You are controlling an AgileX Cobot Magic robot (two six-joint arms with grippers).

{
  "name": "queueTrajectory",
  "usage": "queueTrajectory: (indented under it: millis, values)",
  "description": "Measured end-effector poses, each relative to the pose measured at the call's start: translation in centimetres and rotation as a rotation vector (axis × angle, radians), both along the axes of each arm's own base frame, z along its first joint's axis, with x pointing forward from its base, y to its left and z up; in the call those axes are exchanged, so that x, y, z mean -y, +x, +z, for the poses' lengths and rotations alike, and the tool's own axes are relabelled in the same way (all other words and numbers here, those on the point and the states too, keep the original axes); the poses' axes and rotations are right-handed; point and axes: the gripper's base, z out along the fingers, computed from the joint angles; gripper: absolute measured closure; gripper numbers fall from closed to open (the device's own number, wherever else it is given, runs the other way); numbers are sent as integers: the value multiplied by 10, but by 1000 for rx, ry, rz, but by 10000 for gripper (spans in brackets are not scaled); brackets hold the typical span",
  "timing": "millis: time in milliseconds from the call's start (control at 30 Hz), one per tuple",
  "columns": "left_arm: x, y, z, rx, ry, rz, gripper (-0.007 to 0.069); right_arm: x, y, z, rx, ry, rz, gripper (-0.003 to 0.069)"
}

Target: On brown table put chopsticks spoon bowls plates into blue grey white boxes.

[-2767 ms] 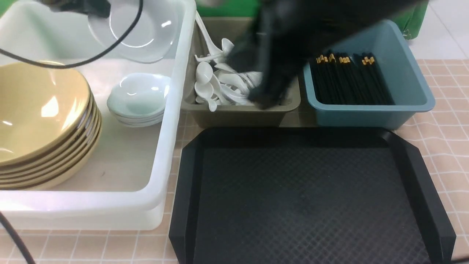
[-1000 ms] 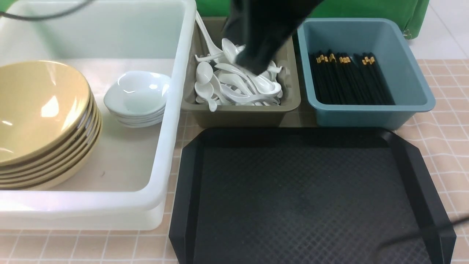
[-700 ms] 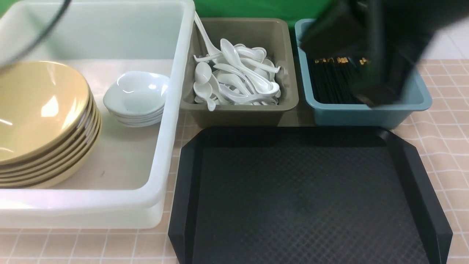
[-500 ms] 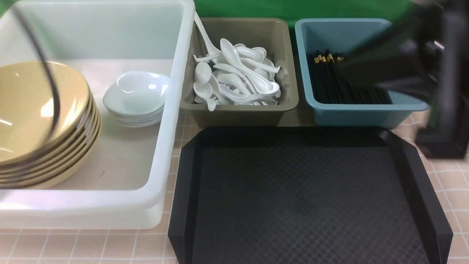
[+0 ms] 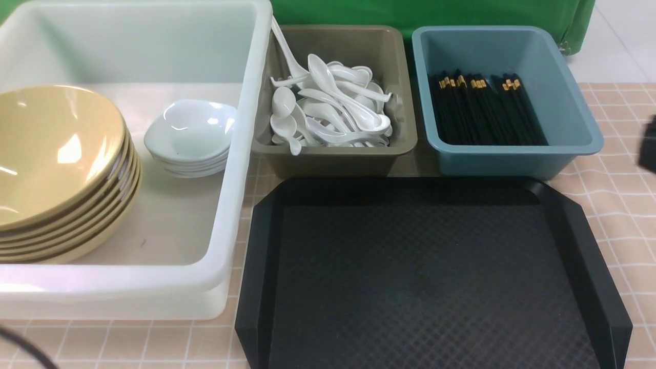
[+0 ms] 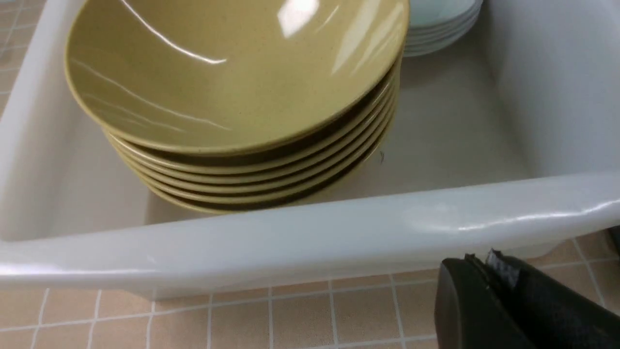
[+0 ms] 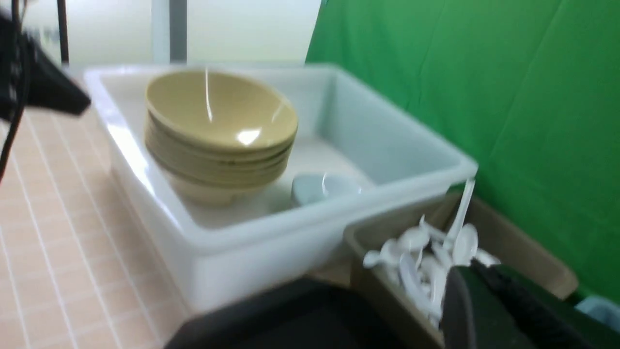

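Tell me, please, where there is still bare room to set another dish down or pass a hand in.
The black tray is entirely bare. In the white tub, free floor lies in front of the small white dishes, right of the yellow bowls, and along its back wall. The grey bin is heaped with spoons; chopsticks cover the blue bin's floor.

Bowls (image 5: pixel 48 154): glossy mustard glaze, hard highlights, faintly speckled in the left wrist view. Plates (image 5: pixel 190 134): glossy white, ceramic or melamine, cannot tell which. Spoons (image 5: pixel 328 110): same glossy white finish. Chopsticks (image 5: pixel 484 110): black, low sheen, metallic-looking gold bands. White tub (image 5: pixel 241 169) at 9 o'clock: translucent plastic, smooth, soft sheen on rim. Grey bin (image 5: pixel 333 159) at 12 and blue bin (image 5: pixel 505 161) at 1 o'clock: opaque plastic, satin-matt. Black tray (image 5: pixel 425 277) at 6: matt plastic, embossed diamond texture on the floor, smooth rim. Table (image 5: pixel 622 205): matt pinkish-tan covering, white grid lines, slightly wrinkled like cloth. Green backdrop (image 7: pixel 484 97): matt fabric with creases.
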Motion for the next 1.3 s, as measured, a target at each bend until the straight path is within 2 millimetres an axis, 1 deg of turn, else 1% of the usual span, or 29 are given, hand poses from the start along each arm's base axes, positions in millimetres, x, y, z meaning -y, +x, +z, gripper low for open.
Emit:
queueTrajectory:
  millis: [133,233,367,1000,1133,1200,1233,1300]
  values:
    - [0,-9,-11,98,5,0,622,4,-4,-5,34,38,3,594]
    - [0,-12,-20,106,6,1,622,4,-4,-10,8,17,1,592]
    - [0,-11,-31,83,5,0,622,4,-4,-17,-47,-38,-4,589]
    - [0,-10,-30,89,2,-1,622,5,-4,-20,-74,-60,-6,571]
    - [0,-10,-30,91,2,-1,622,8,-7,-22,-60,-47,-6,583]
    - [0,-10,-30,92,2,-1,622,15,-10,-32,-39,-17,-26,619]
    - [0,-10,-30,92,2,-1,622,15,-10,-32,-31,-9,-31,620]
    - [0,-10,-30,92,2,-1,622,24,-10,-47,-49,81,-122,623]
